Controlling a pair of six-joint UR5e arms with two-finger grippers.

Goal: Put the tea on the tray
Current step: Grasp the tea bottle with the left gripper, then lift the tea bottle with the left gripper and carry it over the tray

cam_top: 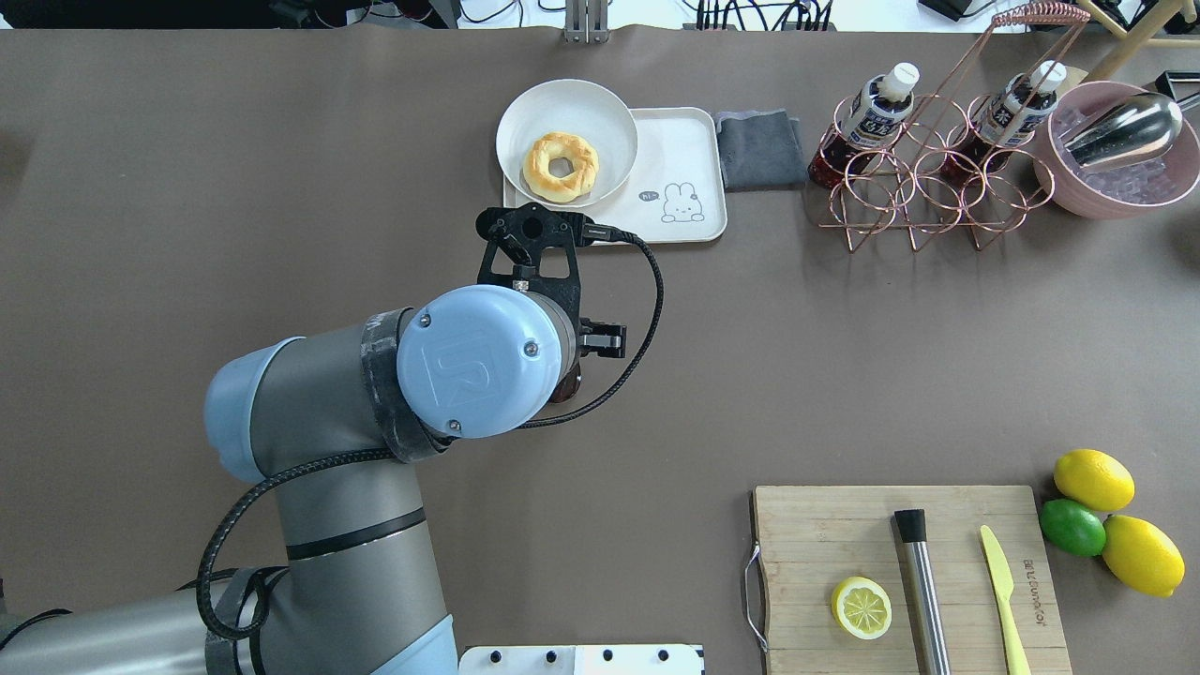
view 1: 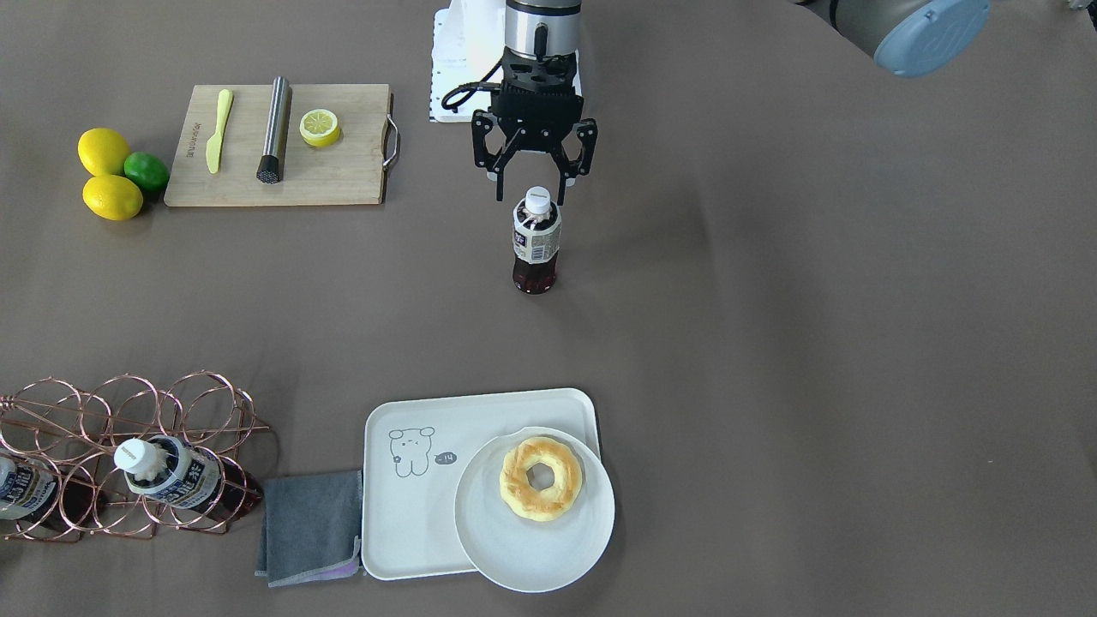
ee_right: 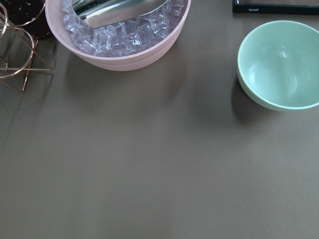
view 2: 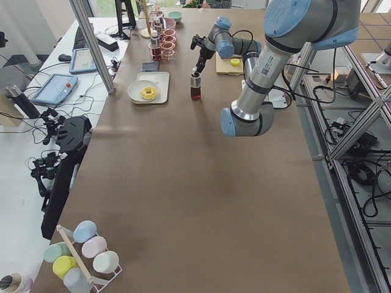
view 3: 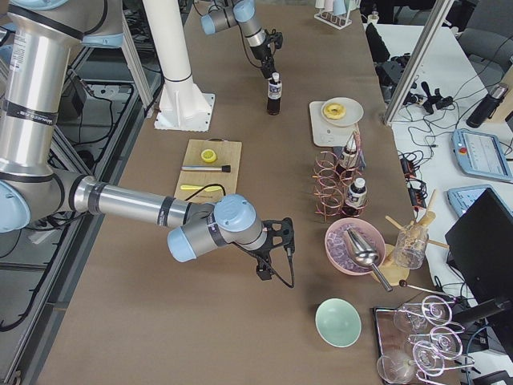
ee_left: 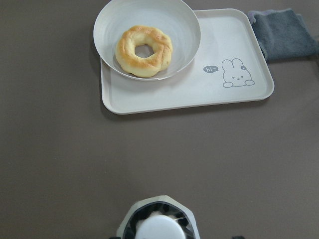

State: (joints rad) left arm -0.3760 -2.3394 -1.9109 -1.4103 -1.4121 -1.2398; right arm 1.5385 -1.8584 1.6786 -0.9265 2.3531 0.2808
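Straddling the cap of the upright tea bottle (view 1: 536, 244), your left gripper (view 1: 530, 195) gapes open, holding nothing, poised to close on it.

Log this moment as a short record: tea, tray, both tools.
tea: upright on the table
tray: off-white, small animal drawing, doughnut plate overlapping one end
left tool: open, fingertips either side of the tea's cap
right tool: over bare table; open
task: tea not yet on tray
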